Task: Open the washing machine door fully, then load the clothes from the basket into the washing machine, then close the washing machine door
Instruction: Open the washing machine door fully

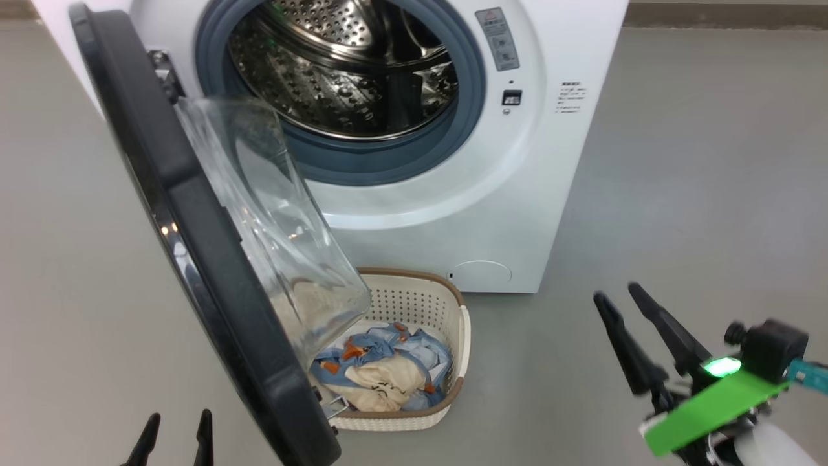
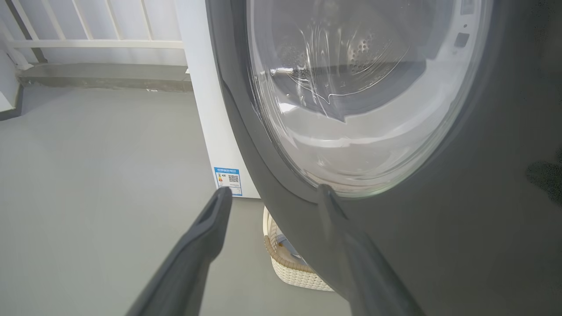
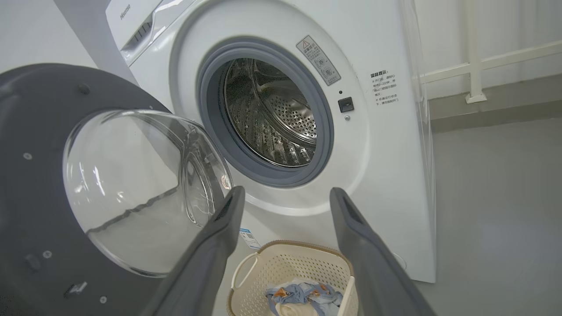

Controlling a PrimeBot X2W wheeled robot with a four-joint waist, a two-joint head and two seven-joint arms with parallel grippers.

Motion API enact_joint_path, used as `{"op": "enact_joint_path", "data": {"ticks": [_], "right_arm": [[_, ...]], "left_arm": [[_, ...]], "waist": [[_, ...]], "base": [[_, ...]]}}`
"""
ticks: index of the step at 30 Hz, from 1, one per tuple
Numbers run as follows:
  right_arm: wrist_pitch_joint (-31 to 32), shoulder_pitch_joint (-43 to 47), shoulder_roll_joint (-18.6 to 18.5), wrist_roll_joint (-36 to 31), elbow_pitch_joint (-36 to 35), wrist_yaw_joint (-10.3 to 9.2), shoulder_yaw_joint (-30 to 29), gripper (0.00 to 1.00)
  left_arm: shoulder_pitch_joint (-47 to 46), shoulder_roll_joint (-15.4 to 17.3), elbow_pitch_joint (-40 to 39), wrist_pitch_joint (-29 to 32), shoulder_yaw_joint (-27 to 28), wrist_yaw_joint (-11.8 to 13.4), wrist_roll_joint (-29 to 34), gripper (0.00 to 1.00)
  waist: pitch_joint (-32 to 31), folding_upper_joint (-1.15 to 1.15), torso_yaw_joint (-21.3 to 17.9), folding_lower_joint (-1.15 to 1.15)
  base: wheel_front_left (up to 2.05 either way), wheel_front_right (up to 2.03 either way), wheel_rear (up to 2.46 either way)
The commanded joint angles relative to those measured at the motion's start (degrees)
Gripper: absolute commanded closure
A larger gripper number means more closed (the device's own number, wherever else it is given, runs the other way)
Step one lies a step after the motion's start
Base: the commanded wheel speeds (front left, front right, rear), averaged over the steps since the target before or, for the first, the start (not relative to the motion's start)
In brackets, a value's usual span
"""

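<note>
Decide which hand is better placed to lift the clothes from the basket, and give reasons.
Right, probably. The open right hand is on the inner side of the door, with bare floor between it and the basket of clothes. The left hand is outside the door, which blocks its way.

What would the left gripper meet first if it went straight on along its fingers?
Most likely the washing machine door: the open left gripper points at its dark outer rim, apparently close.

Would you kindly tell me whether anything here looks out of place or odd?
Nothing looks spilled or damaged. Only oddity: the open washing machine door overlaps the basket's left side in the head view, partly hiding the clothes.
</note>
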Motion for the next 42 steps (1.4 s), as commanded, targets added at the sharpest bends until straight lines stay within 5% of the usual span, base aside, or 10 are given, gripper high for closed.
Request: {"op": "enact_joint_path", "data": {"ticks": [1,8,19,42], "right_arm": [[-0.66,1.53,-0.55,-4.63,-1.12,0.17,-0.14,0.0],[-0.68,10.57,3.6,-22.36,-1.46,0.17,-11.21,0.0],[-0.68,21.37,14.37,-38.11,-6.83,0.17,-24.37,0.0],[-0.69,22.51,17.66,-41.39,-5.78,0.17,-26.15,0.0]], "left_arm": [[-0.68,0.55,-1.33,-0.37,2.18,-0.09,-0.12,0.0],[0.52,0.55,-1.46,-0.37,2.98,-0.03,-0.03,0.0],[3.19,0.55,-2.74,-0.37,3.59,1.38,-1.16,0.0],[3.72,0.54,-4.54,-0.37,3.77,1.62,-0.69,0.0]], "waist": [[-0.58,0.0,-0.77,0.0],[-1.93,0.0,-1.98,0.0],[-3.73,0.0,-3.49,0.0],[-3.93,0.0,-3.74,0.0]], "base": [[0.0,0.0,0.0],[0.0,0.0,0.0],[0.0,0.0,0.0],[0.0,0.0,0.0]]}}
